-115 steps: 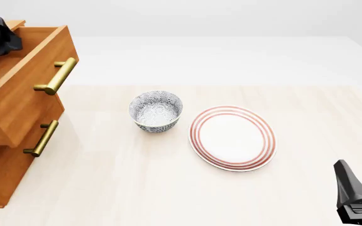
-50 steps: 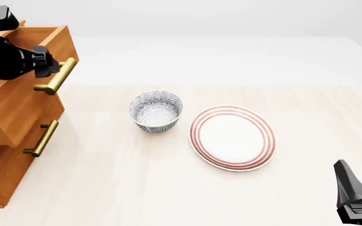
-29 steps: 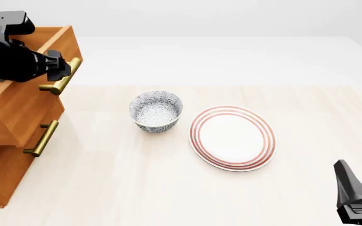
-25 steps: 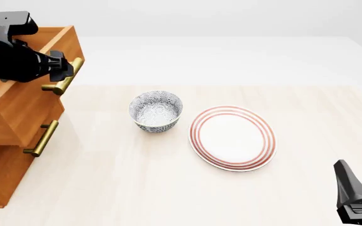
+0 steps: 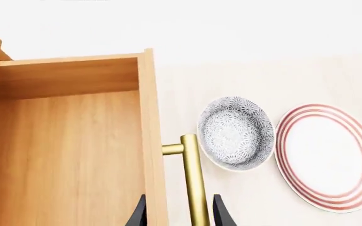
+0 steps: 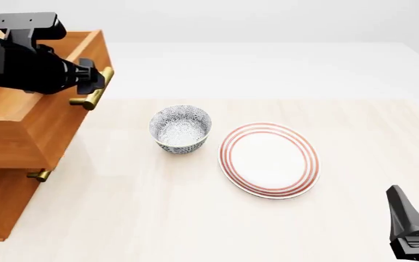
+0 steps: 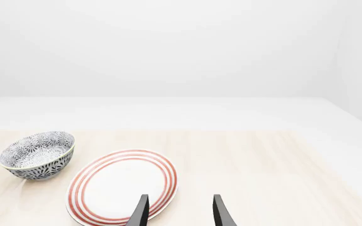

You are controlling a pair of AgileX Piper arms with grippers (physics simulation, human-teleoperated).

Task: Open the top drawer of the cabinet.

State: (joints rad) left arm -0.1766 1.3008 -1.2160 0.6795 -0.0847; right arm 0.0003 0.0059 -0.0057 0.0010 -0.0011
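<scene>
The cabinet (image 6: 2, 207) stands at the far left of the tabletop (image 6: 195, 218), and its top drawer (image 6: 28, 125) is pulled well out toward the right, so that its front overhangs the drawer below and hides all but the near end of that lower handle (image 6: 39, 175). From the left wrist view the drawer shows as an open wooden box with bare boards inside. The left gripper (image 6: 93, 83) reaches in from the left over the drawer's open top, and its fingers (image 5: 138, 214) are wide open astride the drawer's front wall and the brass handle (image 5: 193, 181), one on the inner side of the wall and the other beyond the bar. Right of the drawer, apart from it, a patterned blue-grey bowl (image 6: 180, 129) sits upright on the tabletop, and just beyond it to the right lies a white plate with red rings (image 6: 269, 159), near the bowl but not touching it. The right gripper (image 6: 413, 226) rests at the near right corner, well apart from the plate; the right wrist view shows its fingers (image 7: 140, 212) spread with nothing between them, pointed over the near edge of the plate.
</scene>
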